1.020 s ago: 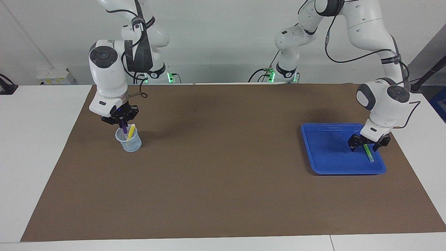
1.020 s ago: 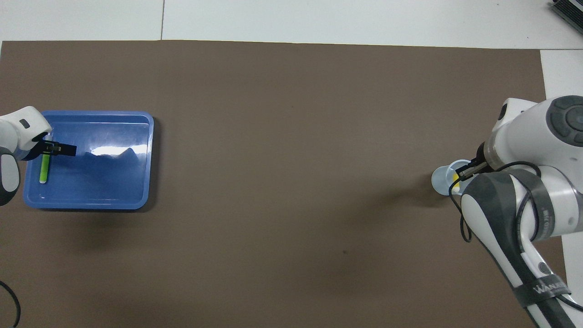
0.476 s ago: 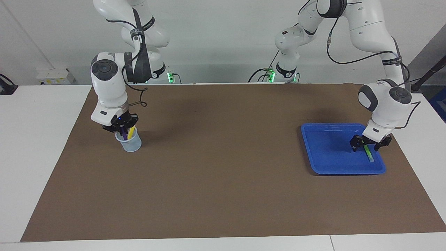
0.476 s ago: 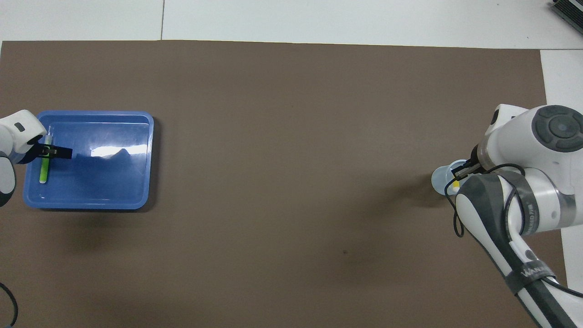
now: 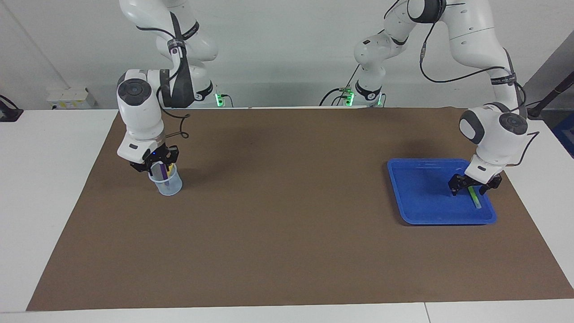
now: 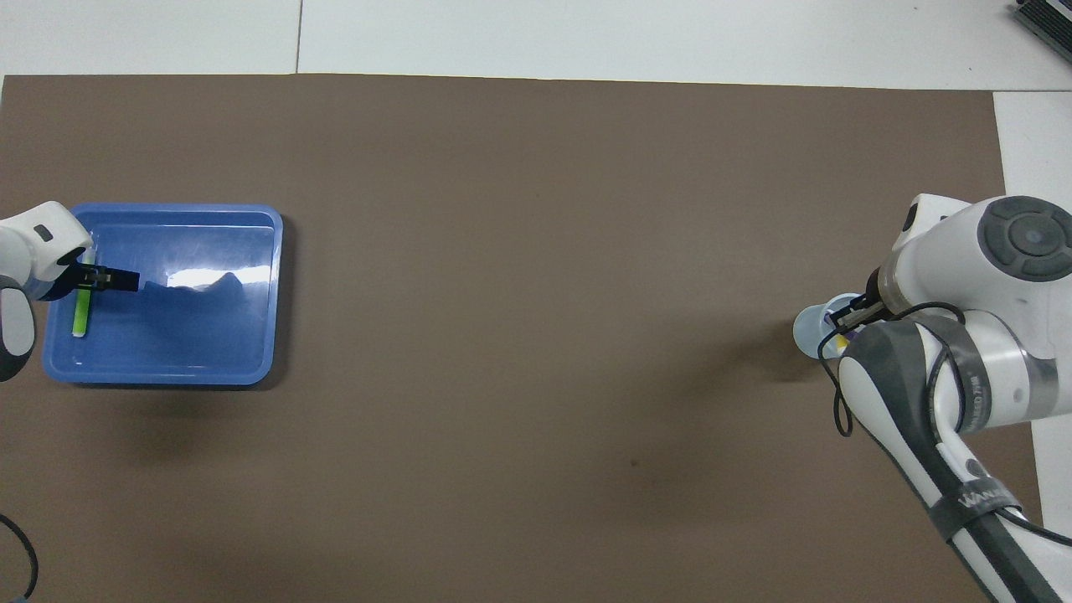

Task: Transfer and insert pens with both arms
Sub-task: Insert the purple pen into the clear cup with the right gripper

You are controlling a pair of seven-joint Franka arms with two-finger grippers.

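While the green pen (image 5: 474, 197) lies flat in the blue tray (image 5: 421, 197) at the left arm's end of the table, the left gripper (image 5: 475, 186) sits low over its upper part — fingers spread, straddling it, released. Left arm bends steeply down. Purple pen (image 5: 164, 174) and yellow pen (image 5: 170, 169) stand in the clear cup (image 5: 167, 185); right gripper (image 5: 154, 162) is just above the cup, cannot tell its grip.

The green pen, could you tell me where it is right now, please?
The green pen lies flat in the blue tray at the left arm's end of the table, by the tray's outer wall, directly under the left gripper.
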